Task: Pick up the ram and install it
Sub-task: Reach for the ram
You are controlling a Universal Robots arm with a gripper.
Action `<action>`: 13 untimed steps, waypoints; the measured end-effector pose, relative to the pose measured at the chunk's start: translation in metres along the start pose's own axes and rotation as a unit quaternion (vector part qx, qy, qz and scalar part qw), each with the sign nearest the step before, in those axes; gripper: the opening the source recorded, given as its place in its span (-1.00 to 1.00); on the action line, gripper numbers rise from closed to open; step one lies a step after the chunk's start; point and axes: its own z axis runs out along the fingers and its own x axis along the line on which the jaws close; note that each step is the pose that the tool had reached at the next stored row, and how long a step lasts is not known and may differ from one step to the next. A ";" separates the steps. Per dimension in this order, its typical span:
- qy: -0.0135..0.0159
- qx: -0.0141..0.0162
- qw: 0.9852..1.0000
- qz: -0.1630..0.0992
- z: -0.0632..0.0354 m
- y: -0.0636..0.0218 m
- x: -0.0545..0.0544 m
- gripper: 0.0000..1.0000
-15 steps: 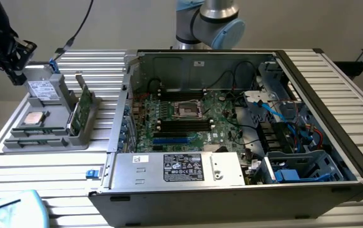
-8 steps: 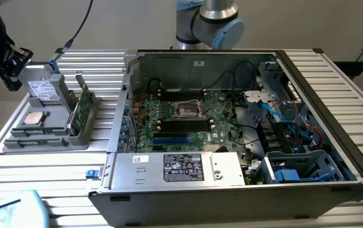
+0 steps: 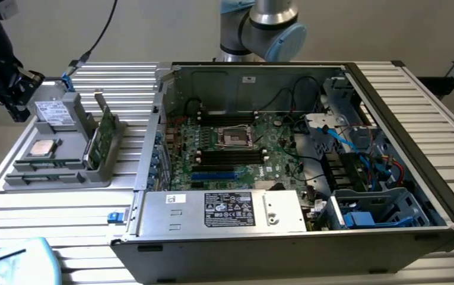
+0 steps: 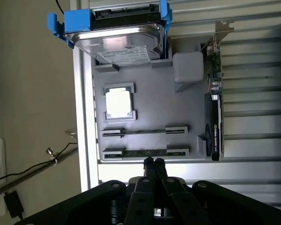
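Observation:
Two ram sticks stand on edge in the holders of a grey tray (image 4: pixel 145 101). One ram stick (image 4: pixel 145 131) sits further in and the other ram stick (image 4: pixel 145 153) runs along the tray's near edge. My gripper (image 4: pixel 153 162) hangs high above that edge, shut, with nothing between its fingers, its tips over the middle of the nearer stick. In the exterior view the tray (image 3: pixel 60 178) lies at the left, beside the open computer case (image 3: pixel 290 154). The case's motherboard has black memory slots (image 3: pixel 231 155) near the processor socket (image 3: pixel 235 136).
The tray also holds a hard drive in a blue frame (image 4: pixel 117 33), a processor chip (image 4: pixel 118 102) and an upright graphics card (image 4: pixel 215 122). Past the tray runs the table's edge (image 4: pixel 84 117). A power supply (image 3: pixel 222 211) and cables (image 3: pixel 369 154) crowd the case.

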 end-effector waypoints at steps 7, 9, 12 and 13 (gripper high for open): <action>0.000 0.001 1.000 -0.005 0.0129 -0.0007 0.002 -0.79; 0.000 0.001 1.000 -0.007 0.0167 -0.0010 0.003 -0.79; 0.000 0.001 1.000 -0.010 0.0222 -0.0014 0.004 -0.79; 0.000 0.001 1.000 -0.011 0.0242 -0.0017 0.004 -0.79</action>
